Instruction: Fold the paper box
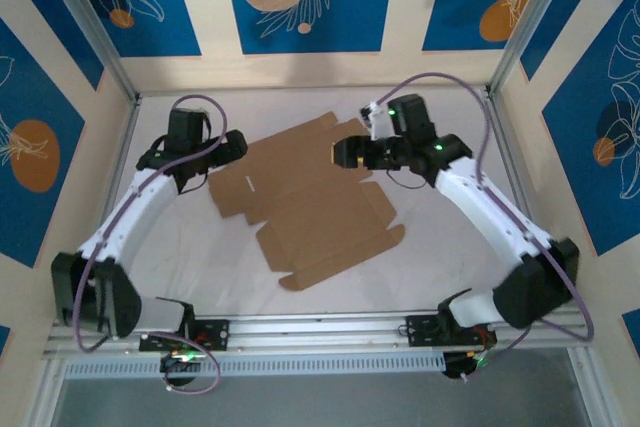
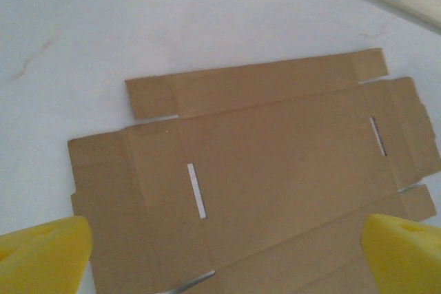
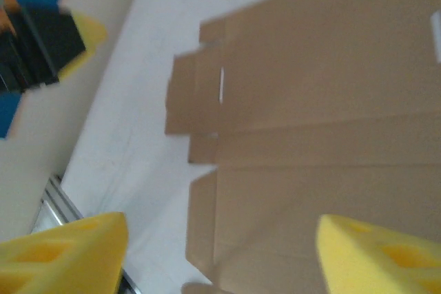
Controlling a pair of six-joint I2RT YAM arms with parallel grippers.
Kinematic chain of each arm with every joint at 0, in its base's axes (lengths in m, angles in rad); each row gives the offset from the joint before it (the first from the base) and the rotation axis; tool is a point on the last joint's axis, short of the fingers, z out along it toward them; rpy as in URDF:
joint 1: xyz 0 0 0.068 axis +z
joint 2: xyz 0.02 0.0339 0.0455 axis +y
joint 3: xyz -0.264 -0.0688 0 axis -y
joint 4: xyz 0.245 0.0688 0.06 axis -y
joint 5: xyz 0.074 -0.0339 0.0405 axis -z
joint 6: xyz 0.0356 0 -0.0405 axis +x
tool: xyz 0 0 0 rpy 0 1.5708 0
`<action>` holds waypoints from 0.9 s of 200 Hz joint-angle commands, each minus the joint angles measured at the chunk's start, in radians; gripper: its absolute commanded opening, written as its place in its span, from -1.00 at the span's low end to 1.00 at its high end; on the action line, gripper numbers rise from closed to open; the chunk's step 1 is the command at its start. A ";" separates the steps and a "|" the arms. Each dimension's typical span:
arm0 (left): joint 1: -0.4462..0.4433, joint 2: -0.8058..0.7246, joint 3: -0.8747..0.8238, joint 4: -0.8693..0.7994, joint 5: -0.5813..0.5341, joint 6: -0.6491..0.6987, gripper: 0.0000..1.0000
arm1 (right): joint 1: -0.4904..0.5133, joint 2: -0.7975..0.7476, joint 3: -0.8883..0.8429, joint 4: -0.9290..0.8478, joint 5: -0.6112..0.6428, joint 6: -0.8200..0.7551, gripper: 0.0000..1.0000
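**Brown cardboard blank lies flat, no fold begun**

Top external view: The paper box [image 1: 310,202] lies unfolded and askew at the middle of the tabletop [image 1: 200,267]. One corner points toward the far edge and another toward the near edge. All flaps appear to lie level. The left gripper [image 1: 232,147] stands at the sheet's left margin. The right gripper [image 1: 343,152] stands over its far right flaps. Whether either touches the card cannot be told from here.

Left wrist view: The left gripper [image 2: 220,259] has its yellow fingers [image 2: 45,253] spread wide, nothing between them. The paper box [image 2: 275,149] sits below, with two slits and the side flaps plainly visible and uncreased.

Right wrist view: The right gripper [image 3: 220,256] also shows its fingers [image 3: 379,253] apart, with no card pinched. The paper box [image 3: 310,122] fills the space beneath, somewhat blurred. The end tabs lie toward the left edge of the tabletop.

Risks, by judgement:
- The sheet is light and rests loose on a smooth surface. A push on one flap without the other arm bracing it would likely slide or spin the whole blank.
- A flap lying flush offers little edge to catch. A finger coming down too steeply could scrape over it or buckle it off the score line.
- Closing over two layers at the tabs could crease the wrong panel.
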 commanded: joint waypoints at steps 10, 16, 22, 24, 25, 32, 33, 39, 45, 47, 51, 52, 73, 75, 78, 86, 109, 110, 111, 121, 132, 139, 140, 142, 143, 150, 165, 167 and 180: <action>0.066 0.151 0.050 0.113 0.246 -0.024 1.00 | 0.029 0.181 0.047 -0.069 -0.064 -0.031 0.03; 0.074 0.179 0.056 0.132 0.270 -0.016 1.00 | 0.044 0.225 0.067 -0.079 -0.069 -0.043 -0.07; 0.079 0.200 0.066 0.134 0.282 -0.006 1.00 | 0.063 0.268 0.088 -0.089 -0.061 -0.055 -0.21; 0.081 0.206 0.074 0.133 0.282 -0.003 1.00 | 0.068 0.283 0.096 -0.094 -0.052 -0.057 -0.25; 0.082 0.211 0.076 0.130 0.281 -0.002 1.00 | 0.071 0.291 0.098 -0.096 -0.047 -0.057 -0.27; 0.085 0.238 0.097 0.115 0.279 0.008 1.00 | 0.090 0.340 0.126 -0.107 -0.003 -0.052 -0.47; 0.086 0.241 0.099 0.112 0.280 0.010 1.00 | 0.093 0.346 0.129 -0.107 0.004 -0.051 -0.51; 0.090 0.264 0.119 0.101 0.288 0.019 1.00 | 0.105 0.385 0.145 -0.112 0.022 -0.045 -0.68; 0.092 0.284 0.140 0.086 0.294 0.030 1.00 | 0.114 0.428 0.167 -0.118 0.028 -0.036 -0.76; 0.094 0.290 0.147 0.079 0.294 0.032 1.00 | 0.117 0.441 0.174 -0.120 0.030 -0.031 -0.79; 0.094 0.302 0.162 0.067 0.293 0.042 1.00 | 0.122 0.466 0.191 -0.131 0.041 -0.019 -0.87; 0.096 0.305 0.166 0.062 0.292 0.044 1.00 | 0.122 0.474 0.195 -0.134 0.045 -0.015 -0.89; 0.096 0.346 0.217 0.013 0.272 0.075 1.00 | 0.136 0.581 0.250 -0.178 0.073 0.024 -1.00; 0.097 0.347 0.220 0.008 0.268 0.077 1.00 | 0.137 0.589 0.252 -0.181 0.078 0.025 -1.00; 0.096 0.351 0.226 0.003 0.261 0.080 1.00 | 0.139 0.598 0.256 -0.183 0.089 0.027 -1.00; 0.096 0.357 0.236 -0.016 0.245 0.094 1.00 | 0.144 0.618 0.261 -0.182 0.105 0.026 -1.00; 0.096 0.377 0.267 -0.062 0.206 0.130 1.00 | 0.147 0.676 0.300 -0.228 0.139 0.022 -1.00; 0.096 0.377 0.269 -0.065 0.204 0.131 1.00 | 0.147 0.679 0.303 -0.230 0.141 0.023 -1.00; 0.096 0.378 0.270 -0.067 0.202 0.131 1.00 | 0.147 0.681 0.304 -0.233 0.142 0.023 -1.00; 0.096 0.387 0.285 -0.086 0.188 0.142 1.00 | 0.147 0.704 0.320 -0.260 0.182 0.030 -1.00; 0.096 0.400 0.303 -0.106 0.183 0.153 1.00 | 0.143 0.715 0.314 -0.269 0.202 0.038 -1.00; 0.096 0.411 0.315 -0.119 0.176 0.159 1.00 | 0.134 0.716 0.301 -0.266 0.205 0.048 -1.00; 0.096 0.413 0.316 -0.121 0.175 0.159 1.00 | 0.132 0.714 0.299 -0.265 0.207 0.050 -1.00; 0.097 0.415 0.319 -0.125 0.173 0.160 1.00 | 0.129 0.713 0.294 -0.263 0.207 0.053 -1.00; 0.096 0.417 0.320 -0.127 0.172 0.161 1.00 | 0.129 0.711 0.292 -0.262 0.206 0.056 -1.00; 0.097 0.424 0.327 -0.131 0.166 0.162 1.00 | 0.116 0.704 0.274 -0.253 0.201 0.071 -1.00; 0.098 0.439 0.326 -0.122 0.181 0.154 1.00 | 0.087 0.683 0.227 -0.227 0.171 0.092 -1.00; 0.100 0.440 0.324 -0.119 0.189 0.153 1.00 | 0.082 0.680 0.222 -0.224 0.167 0.094 -1.00; 0.107 0.452 0.319 -0.096 0.233 0.152 0.94 | 0.062 0.664 0.194 -0.215 0.154 0.095 -1.00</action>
